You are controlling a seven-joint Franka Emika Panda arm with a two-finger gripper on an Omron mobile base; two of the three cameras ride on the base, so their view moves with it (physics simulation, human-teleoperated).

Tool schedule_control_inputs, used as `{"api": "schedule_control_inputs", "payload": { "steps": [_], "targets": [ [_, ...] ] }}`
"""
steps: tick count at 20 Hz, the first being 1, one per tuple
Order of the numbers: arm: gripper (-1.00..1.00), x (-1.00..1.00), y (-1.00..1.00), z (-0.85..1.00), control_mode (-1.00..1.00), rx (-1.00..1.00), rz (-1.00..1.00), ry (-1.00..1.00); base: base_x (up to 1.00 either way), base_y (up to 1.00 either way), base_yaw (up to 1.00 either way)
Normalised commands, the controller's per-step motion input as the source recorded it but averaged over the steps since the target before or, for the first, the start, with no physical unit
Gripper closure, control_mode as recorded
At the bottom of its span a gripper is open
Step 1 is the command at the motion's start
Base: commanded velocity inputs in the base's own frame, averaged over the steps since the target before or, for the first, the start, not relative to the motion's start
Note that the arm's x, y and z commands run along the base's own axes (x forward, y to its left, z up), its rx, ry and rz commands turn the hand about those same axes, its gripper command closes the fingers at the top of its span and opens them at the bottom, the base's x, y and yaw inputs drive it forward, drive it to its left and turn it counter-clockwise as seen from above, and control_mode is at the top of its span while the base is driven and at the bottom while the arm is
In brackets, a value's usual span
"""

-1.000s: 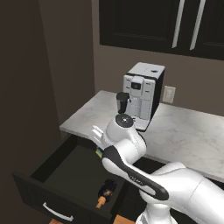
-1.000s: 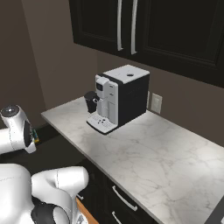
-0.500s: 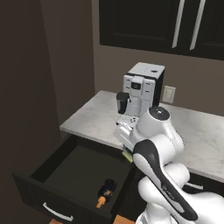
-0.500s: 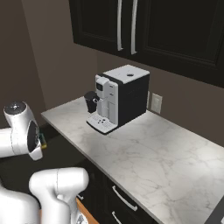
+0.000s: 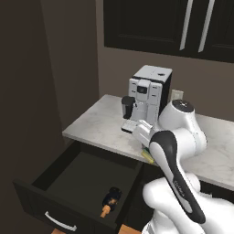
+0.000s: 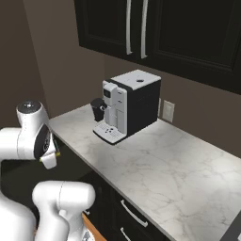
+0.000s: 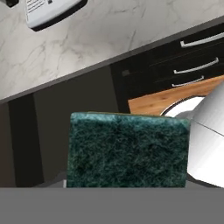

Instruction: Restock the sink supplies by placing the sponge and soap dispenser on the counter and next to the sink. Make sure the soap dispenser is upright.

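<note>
My claw is clamped on the small rectangular sponge with the yellow body and green scrub face [image 7: 127,150]; in the hand view its dark green face sits right in front of the camera and hides my fingertips. From the left base view a sliver of the sponge's yellow-green edge [image 5: 147,156] peeks out beneath my white wrist, just off the front edge of the light grey-white marbled stone counter [image 5: 98,125], above the gap beside the open dark drawer [image 5: 73,176]. The small squat black soap dispenser with the orange pump top [image 5: 110,201] lies on its side on the drawer floor, near the drawer's front right corner, pump end pointing toward the drawer front. On the counter stands a white and black coffee machine [image 5: 147,96] with a dark cup at its spout, well apart from the sponge. In the right base view my hand hangs left of the counter's [image 6: 160,160] front corner, with the coffee machine [image 6: 125,106] farther back against the wall under the dark upper cabinets [image 6: 164,33].
</note>
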Motion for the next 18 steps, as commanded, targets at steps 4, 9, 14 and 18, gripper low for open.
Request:
{"api": "schedule_control_inputs", "payload": {
  "steps": [4,9,14,18],
  "targets": [
    [1.0,0.0,0.0,-0.06,-1.0,0.0,0.0,0.01,0.0,0.0,0.0],
    [1.0,-0.24,-0.01,0.0,1.0,0.0,-0.05,-0.05,-0.31,0.01,-0.15],
    [1.0,0.0,0.0,0.0,1.0,0.0,0.0,0.0,-0.75,0.0,-0.56],
    [1.0,0.0,0.0,0.0,1.0,0.0,0.0,0.0,-0.43,-0.02,-0.76]
  ]
}}
